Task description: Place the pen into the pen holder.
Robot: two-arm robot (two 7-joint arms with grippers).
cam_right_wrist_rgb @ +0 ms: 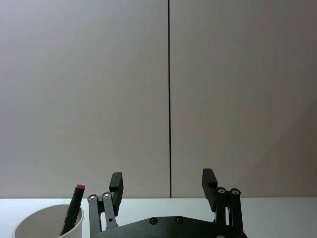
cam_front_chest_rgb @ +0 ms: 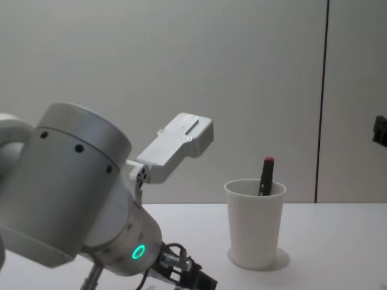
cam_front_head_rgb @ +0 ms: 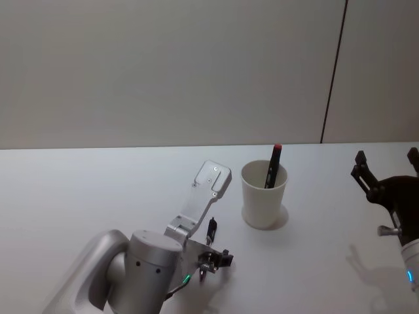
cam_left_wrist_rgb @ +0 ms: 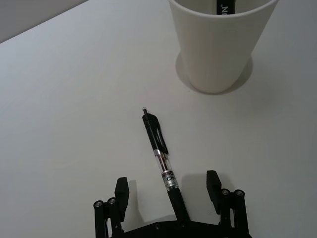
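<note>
In the lower middle of the left wrist view, the left hand [cam_left_wrist_rgb: 167,182] hangs over the bench [cam_left_wrist_rgb: 74,99] with its fingers spread wide and nothing gripped. The black pen [cam_left_wrist_rgb: 160,148] lies flat between them, clip end toward the cup. We judge the pen light, stiff and smooth, apt to roll or slip, so we would pinch it across the dark grip section near the hand rather than the clear barrel. At the upper right of that view stands the pen holder [cam_left_wrist_rgb: 218,49], upright, with one red-capped pen [cam_front_head_rgb: 273,165] leaning inside. Being paper, it probably tips easily. At the right edge of the head view the right hand [cam_front_head_rgb: 386,157] hovers open, holding nothing.
</note>
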